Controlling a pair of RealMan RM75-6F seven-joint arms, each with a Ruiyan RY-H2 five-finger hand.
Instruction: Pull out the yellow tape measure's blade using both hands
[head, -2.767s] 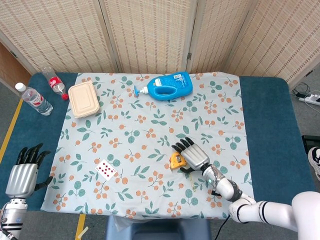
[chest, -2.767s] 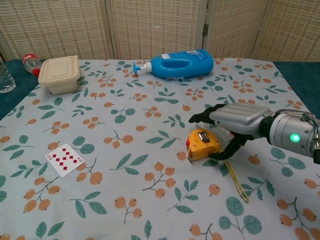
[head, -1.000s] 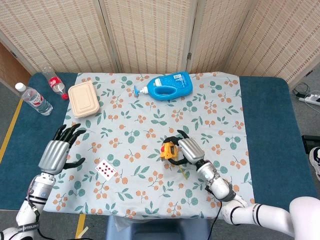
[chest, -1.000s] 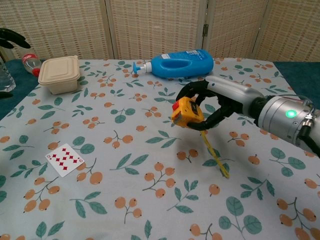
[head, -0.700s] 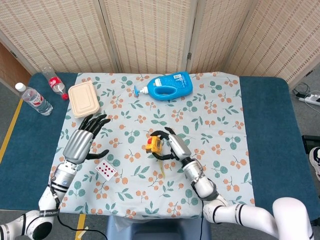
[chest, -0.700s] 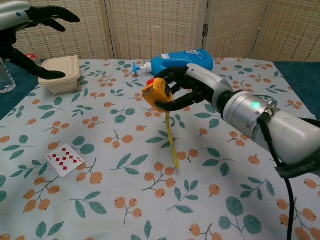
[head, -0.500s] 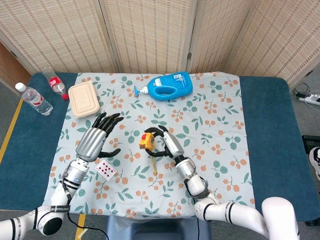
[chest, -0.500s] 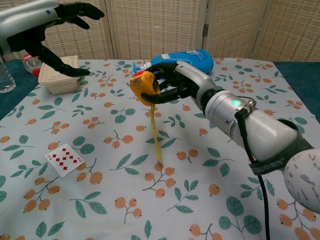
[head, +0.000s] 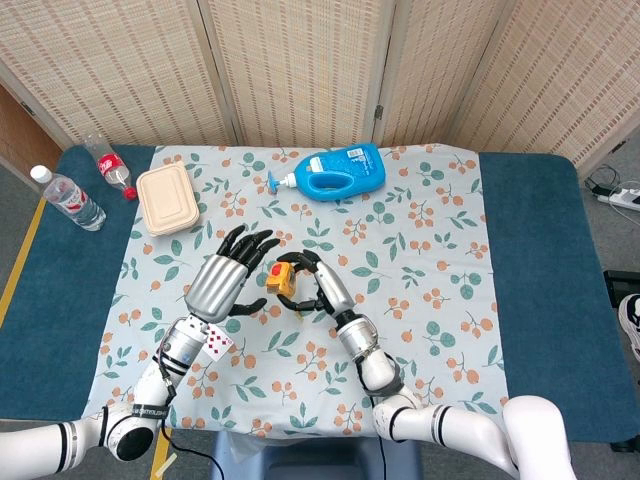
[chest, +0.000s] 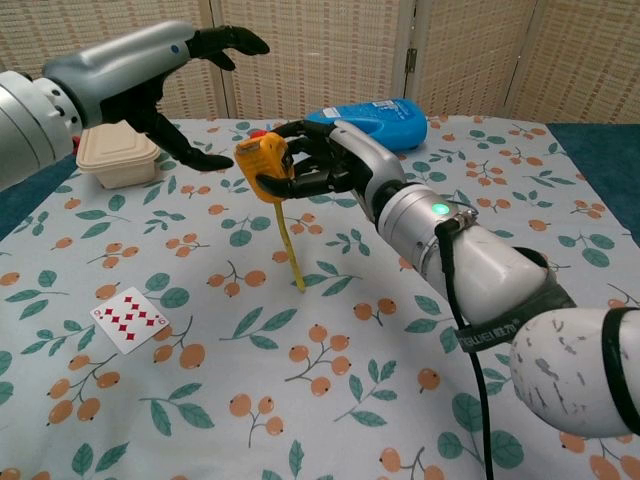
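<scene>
My right hand (head: 318, 288) (chest: 325, 158) grips the yellow tape measure (head: 281, 281) (chest: 260, 161) and holds it up above the flowered tablecloth. A yellow strap (chest: 290, 247) hangs down from the case. My left hand (head: 226, 281) (chest: 185, 75) is open with fingers spread, just to the left of the case and apart from it. It holds nothing.
A blue detergent bottle (head: 340, 170) (chest: 372, 116) lies at the back of the table. A beige lidded box (head: 166, 198) (chest: 117, 153) sits at the back left, with two plastic bottles (head: 70, 199) beyond it. A playing card (chest: 130, 319) lies at the front left.
My right hand has carried the tape measure up and to the left. My left hand has risen from the table's left edge and come in close beside the case.
</scene>
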